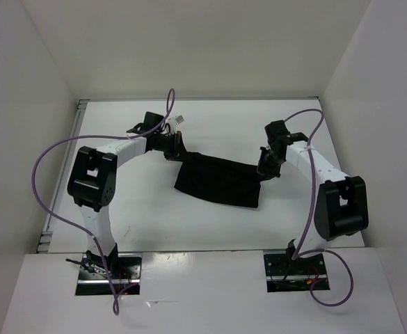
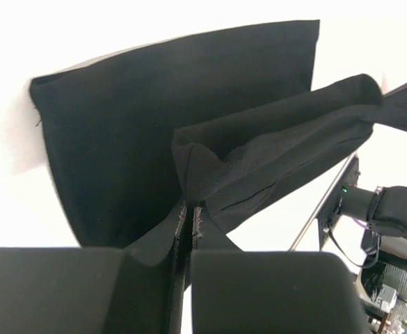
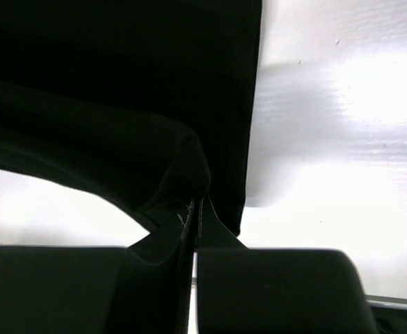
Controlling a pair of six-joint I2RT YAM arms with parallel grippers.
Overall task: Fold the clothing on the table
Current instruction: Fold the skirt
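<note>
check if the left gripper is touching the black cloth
Touching. The left wrist view shows the left gripper shut on an edge of the black cloth, with fabric pinched between its two sides.

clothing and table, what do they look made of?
The clothing looks like soft fabric, matte black: it sags and creases where pinched, with a stitched hem in the left wrist view; fibre unclear. The table looks like hard smooth white board, maybe laminate or painted: flat, with a faint sheen.
</note>
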